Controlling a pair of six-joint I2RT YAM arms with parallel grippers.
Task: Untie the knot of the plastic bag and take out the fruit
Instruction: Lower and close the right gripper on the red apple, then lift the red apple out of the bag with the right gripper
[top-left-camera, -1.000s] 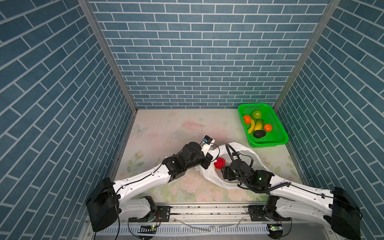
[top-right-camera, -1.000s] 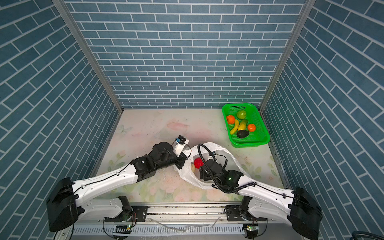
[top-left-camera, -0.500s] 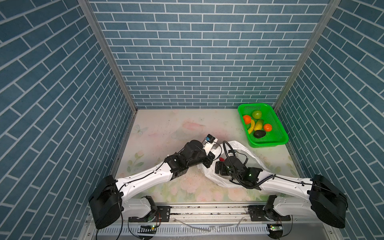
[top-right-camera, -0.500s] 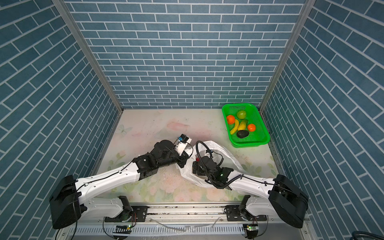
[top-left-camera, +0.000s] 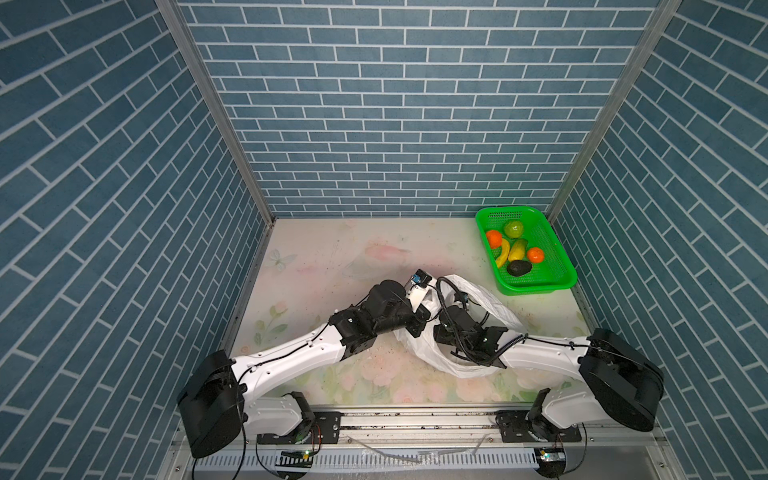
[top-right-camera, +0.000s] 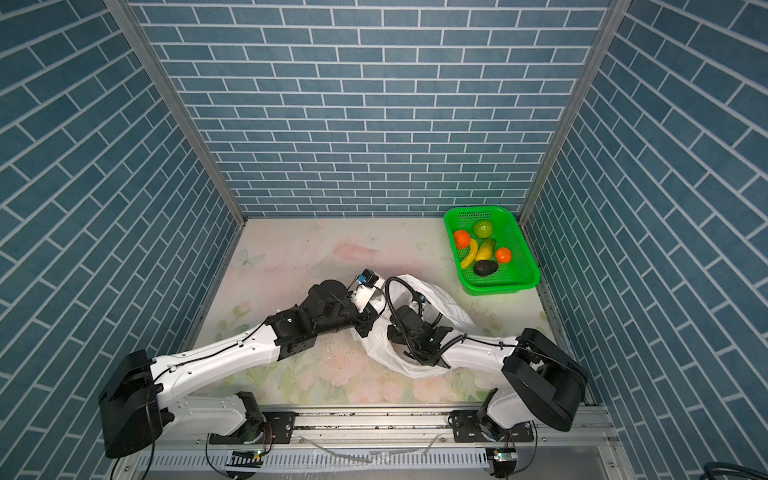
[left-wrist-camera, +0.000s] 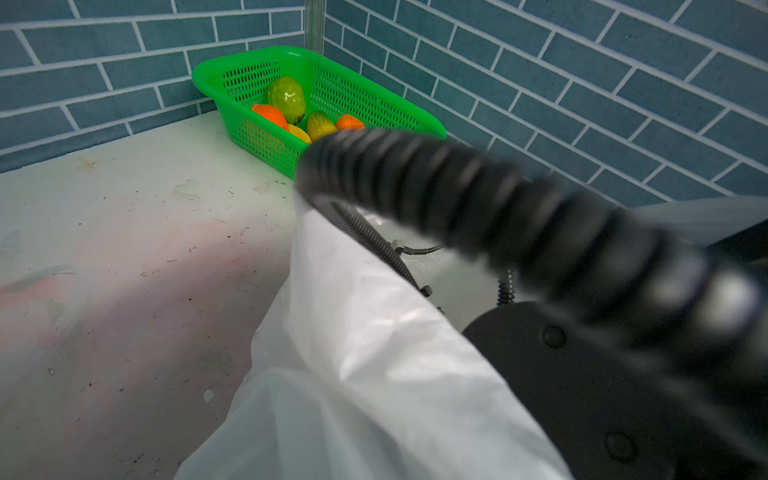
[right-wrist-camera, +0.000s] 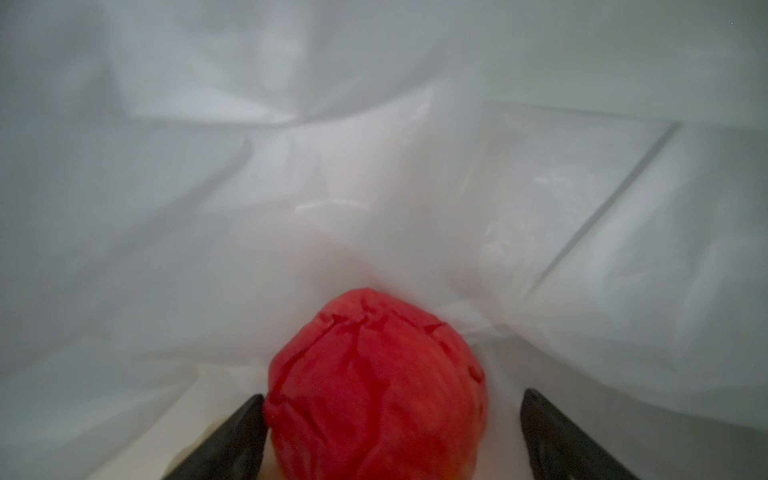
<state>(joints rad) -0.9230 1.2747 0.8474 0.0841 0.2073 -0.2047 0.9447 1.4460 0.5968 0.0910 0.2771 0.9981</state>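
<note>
At near centre, both top views: the plastic bag lies open, no knot visible. Left gripper is closed, we judge on its rim. Six fruits sit in the far-right green basket.
Left wrist view: bag rim held raised.
Right wrist view: right gripper spread around the red fruit inside the bag, not yet clamped; a pale fruit still lies beside it.
</note>
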